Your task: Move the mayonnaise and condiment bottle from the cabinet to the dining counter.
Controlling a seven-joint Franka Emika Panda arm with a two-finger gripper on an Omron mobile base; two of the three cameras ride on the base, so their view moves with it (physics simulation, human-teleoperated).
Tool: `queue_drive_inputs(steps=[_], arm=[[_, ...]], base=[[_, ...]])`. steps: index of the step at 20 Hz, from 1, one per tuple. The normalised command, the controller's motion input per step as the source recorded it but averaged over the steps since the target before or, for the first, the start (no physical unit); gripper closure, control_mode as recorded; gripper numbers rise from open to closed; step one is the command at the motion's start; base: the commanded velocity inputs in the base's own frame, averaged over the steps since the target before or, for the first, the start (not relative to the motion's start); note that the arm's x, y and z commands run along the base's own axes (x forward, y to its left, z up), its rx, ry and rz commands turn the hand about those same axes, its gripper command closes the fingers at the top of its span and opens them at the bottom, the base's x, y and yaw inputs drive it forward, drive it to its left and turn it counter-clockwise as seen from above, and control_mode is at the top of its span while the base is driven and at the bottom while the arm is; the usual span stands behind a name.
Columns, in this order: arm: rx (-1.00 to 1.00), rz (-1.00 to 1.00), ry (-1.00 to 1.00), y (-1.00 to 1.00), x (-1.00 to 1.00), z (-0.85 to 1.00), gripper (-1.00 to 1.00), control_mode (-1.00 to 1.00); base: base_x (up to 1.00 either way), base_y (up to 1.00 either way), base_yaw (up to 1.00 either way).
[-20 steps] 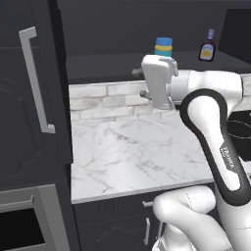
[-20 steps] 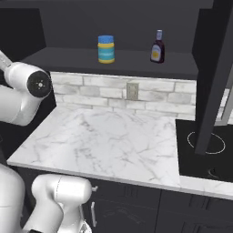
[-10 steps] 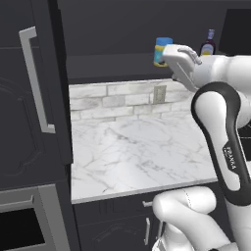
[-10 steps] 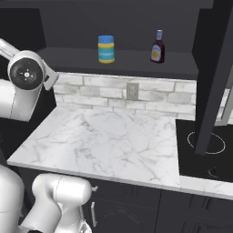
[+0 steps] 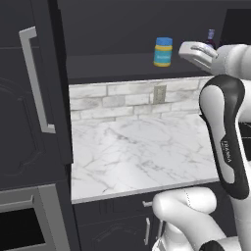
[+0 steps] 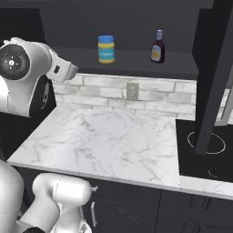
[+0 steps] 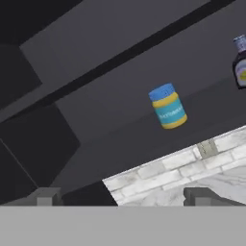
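Item one, the mayonnaise (image 6: 106,49): a small squat jar with blue lid, yellow body and blue label band, stood upright on the dark shelf (image 6: 136,58) of the cabinet (image 5: 29,93), toward the shelf's left part as seen in the right base view. Item two, the condiment bottle (image 6: 157,47): a dark brown bottle with narrow neck and yellow-white label, stood upright on the same shelf, to the right of the jar and well apart from it; in the left base view it is largely hidden behind the white arm (image 5: 223,122), only its neck being visible. Item three, the cabinet: near-black, its door swung open at the left of the left base view, fitted with a long silver bar handle (image 5: 37,81). Item four, the marble worktop (image 6: 109,143): white with grey veins, backed by pale brick tiles (image 6: 118,93) in which a wall outlet (image 6: 132,91) is set; a black cooktop (image 6: 205,148) is placed at its right. Item five, the gripper (image 7: 122,196): raised to about shelf height, its two grey finger tips spread wide with nothing between them; it is kept apart from both containers, and in the hand view the jar is seen tilted above the fingers and the bottle at the right edge.
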Motion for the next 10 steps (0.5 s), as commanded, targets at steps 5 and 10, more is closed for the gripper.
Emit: queue_drive_inputs(steps=[5, 10], arm=[[-0.08, -0.14, 0.0, -0.43, 0.18, 0.0, -1.0, -1.0], [-0.04, -0.04, 0.04, -0.18, 0.3, 0.0, -1.0, -1.0]], base=[[0.0, 0.0, 0.0], [0.0, 0.0, 0.0]])
